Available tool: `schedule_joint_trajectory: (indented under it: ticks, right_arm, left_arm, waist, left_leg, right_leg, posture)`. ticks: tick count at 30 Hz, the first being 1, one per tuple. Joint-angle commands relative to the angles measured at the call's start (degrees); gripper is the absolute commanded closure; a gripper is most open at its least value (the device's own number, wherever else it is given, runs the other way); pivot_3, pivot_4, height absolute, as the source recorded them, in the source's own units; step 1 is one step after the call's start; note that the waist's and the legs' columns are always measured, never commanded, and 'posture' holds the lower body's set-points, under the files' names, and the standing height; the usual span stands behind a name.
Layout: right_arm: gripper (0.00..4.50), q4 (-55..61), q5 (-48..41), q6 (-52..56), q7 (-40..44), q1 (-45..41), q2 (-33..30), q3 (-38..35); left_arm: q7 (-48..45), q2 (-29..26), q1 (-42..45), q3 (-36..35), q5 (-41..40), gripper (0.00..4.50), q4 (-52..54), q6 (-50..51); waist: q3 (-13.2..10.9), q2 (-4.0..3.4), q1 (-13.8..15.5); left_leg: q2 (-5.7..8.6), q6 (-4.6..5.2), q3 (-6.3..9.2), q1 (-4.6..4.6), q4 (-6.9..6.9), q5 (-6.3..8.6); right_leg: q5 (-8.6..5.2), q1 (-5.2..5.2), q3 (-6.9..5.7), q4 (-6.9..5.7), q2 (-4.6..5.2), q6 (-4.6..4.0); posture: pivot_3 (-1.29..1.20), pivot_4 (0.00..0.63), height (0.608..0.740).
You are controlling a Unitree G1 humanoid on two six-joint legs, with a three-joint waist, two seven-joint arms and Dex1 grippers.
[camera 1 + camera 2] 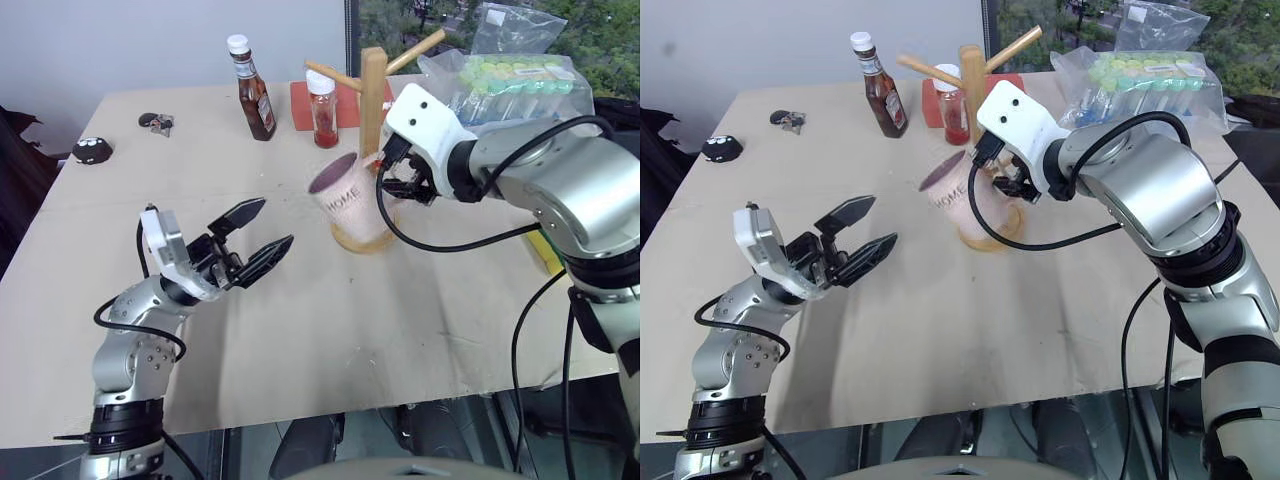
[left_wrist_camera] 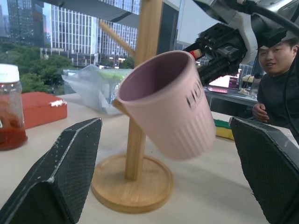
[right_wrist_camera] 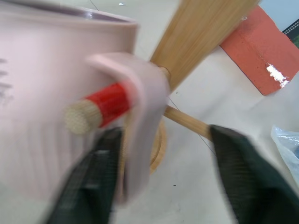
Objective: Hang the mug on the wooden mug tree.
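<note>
Left eye view shows you the mug (image 1: 347, 203) hanging tilted on the wooden mug tree (image 1: 372, 95), left gripper (image 1: 256, 235) spread wide and empty; right wrist view — handle over the red-tipped peg (image 3: 100, 107), right gripper (image 3: 161, 175) parted, letting go — only withdrawal remains.

— What did the worktop (image 1: 300, 330) carry?
— The wooden mug tree (image 1: 372, 110) stood on its round base toward the far side. Beyond it stood a sauce bottle (image 1: 252, 92) and a small red-filled jar (image 1: 323, 108), with a red block (image 1: 303, 104) behind them.
— Anything else?
— A clear bag of tubes (image 1: 510, 80) lay at the far right, keys (image 1: 157, 122) and a dark object (image 1: 92, 150) at the far left.
</note>
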State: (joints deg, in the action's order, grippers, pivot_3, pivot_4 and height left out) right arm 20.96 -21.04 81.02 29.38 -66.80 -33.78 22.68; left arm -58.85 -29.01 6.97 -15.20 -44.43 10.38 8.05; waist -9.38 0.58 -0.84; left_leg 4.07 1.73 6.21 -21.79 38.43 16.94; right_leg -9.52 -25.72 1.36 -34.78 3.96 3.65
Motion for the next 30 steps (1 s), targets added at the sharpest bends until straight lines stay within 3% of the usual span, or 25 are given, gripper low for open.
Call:
schedule_joint_trajectory:
  ticks: [1, 7, 10, 14, 17, 20, 23, 26, 30]
  right_arm:
    - [0.04, 0.6, 0.5, -0.6, -0.1, -1.6, -0.2, -2.5]
    - [0.04, 2.6, -2.0, -1.1, 4.1, 3.7, -6.5, -8.2]
    - [0.04, 4.6, -5.8, -1.1, 7.5, 9.2, -9.7, -15.4]
    - [0.04, 10.4, -12.5, -5.8, 15.0, 27.2, -14.0, -31.1]
    - [0.04, 13.4, -12.1, -15.8, 16.1, 42.4, -12.2, -38.7]
    - [0.04, 14.2, -12.7, -27.4, 15.8, 54.6, -4.3, -44.5]
    - [0.04, 9.8, -11.4, -39.9, 18.1, 65.0, 2.7, -44.4]
    - [0.04, 0.0, -6.2, -54.2, 21.6, 71.3, 6.0, -41.4]
    - [0.04, -12.4, -4.0, -67.4, 24.5, 72.3, 9.4, -40.0]
  left_arm:
    - [0.3, -0.1, 0.9, -0.8, -0.1, 0.00, 0.9, -0.2]
    - [0.8, -0.1, 0.7, -0.4, 0.0, 0.00, 2.5, 0.3]
    - [0.6, -0.7, -0.2, 0.0, 0.4, 0.00, 4.1, 0.6]
    - [3.1, -1.3, -3.2, 1.8, 2.0, 0.00, 8.0, 3.2]
    - [7.5, -1.9, -6.5, 4.3, 6.2, 0.00, 10.2, 5.7]
    - [12.3, -1.9, -9.3, 6.7, 9.6, 0.00, 12.3, 9.2]
    - [15.0, -1.4, -13.8, 10.4, 14.0, 0.00, 14.5, 10.0]
    - [19.0, 0.1, -16.2, 13.4, 19.8, 0.00, 14.0, 8.5]
    - [20.4, 1.2, -17.8, 15.3, 23.2, 0.00, 13.2, 6.8]
  waist:
    - [0.0, 0.00, 0.0]
    - [0.0, 0.05, 0.5]
    - [0.0, 0.05, 0.4]
    - [0.1, 0.14, 0.5]
    - [0.1, 0.12, 0.7]
    - [0.2, 0.23, 0.6]
    - [0.2, 0.19, 0.4]
    - [0.2, 0.19, 0.3]
    - [0.0, 0.07, 0.1]
  left_leg:
    - [0.00, 0.00, 0.00, 0.00, 0.00, 0.00]
    - [0.04, 0.00, 0.10, -0.04, 0.01, 0.00]
    - [0.12, 0.01, 0.09, -0.06, 0.00, 0.00]
    - [0.05, 0.01, 0.19, -0.06, -0.06, 0.01]
    - [0.05, 0.02, 0.08, -0.04, -0.06, 0.01]
    - [-0.02, 0.02, -0.12, 0.12, -0.01, 0.01]
    - [-0.12, 0.05, -0.19, 0.30, -0.05, 0.02]
    - [-0.14, 0.26, -0.38, 0.96, -0.06, 0.15]
    - [-0.26, 0.28, -0.43, 1.81, -0.07, 0.17]
  right_leg:
    - [0.00, 0.00, 0.00, 0.00, 0.00, 0.00]
    - [0.00, 0.02, -0.09, 0.03, 0.04, 0.00]
    - [0.00, 0.03, -0.08, 0.06, 0.09, 0.01]
    - [-0.01, 0.07, -0.19, 0.11, 0.06, 0.00]
    - [0.00, 0.05, -0.08, 0.08, 0.08, 0.00]
    - [0.01, 0.11, 0.10, -0.09, 0.05, 0.02]
    - [0.04, 0.23, 0.16, -0.11, -0.11, -0.02]
    - [0.02, 0.79, 0.29, -0.06, -0.14, -0.01]
    - [-0.20, 1.62, 0.24, 0.02, -0.20, 0.17]
  posture:
    - [0.00, 0.150, 0.737]
    - [0.00, 0.150, 0.737]
    - [0.00, 0.150, 0.737]
    - [0.00, 0.150, 0.737]
    - [0.00, 0.150, 0.737]
    - [0.00, 0.150, 0.737]
    - [0.00, 0.150, 0.737]
    - [0.00, 0.150, 0.737]
    - [0.00, 0.150, 0.737]
